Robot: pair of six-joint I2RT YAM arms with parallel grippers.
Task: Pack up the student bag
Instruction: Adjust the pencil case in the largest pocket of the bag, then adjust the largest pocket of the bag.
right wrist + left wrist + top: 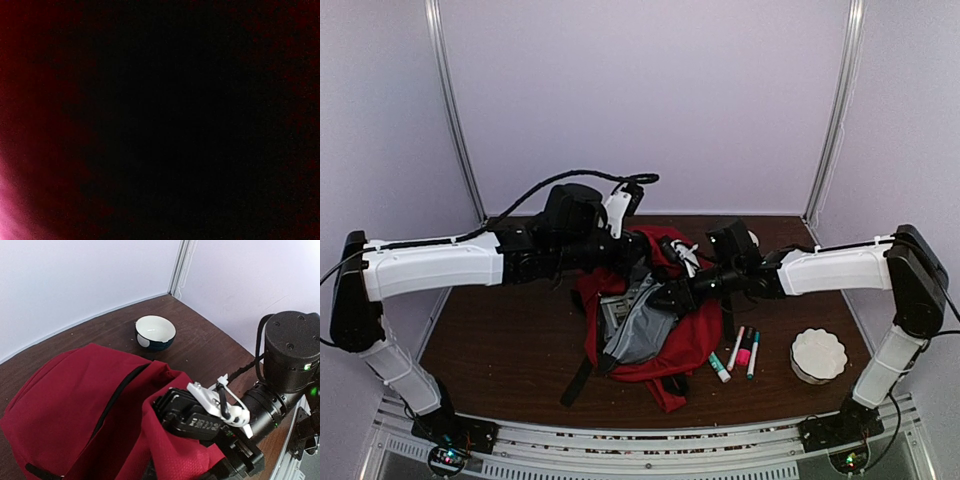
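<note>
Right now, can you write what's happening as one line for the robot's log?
left end effector: shut on student bag rim | right end effector: inside bag, fingers hidden | markers: on table

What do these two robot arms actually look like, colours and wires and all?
Both the left arm and right arm have long white shells between chunky black joints. A black cable loops above the left one. Small white plastic fittings sit near the wrists, and circuit boards with coloured lights sit at the bases.
</note>
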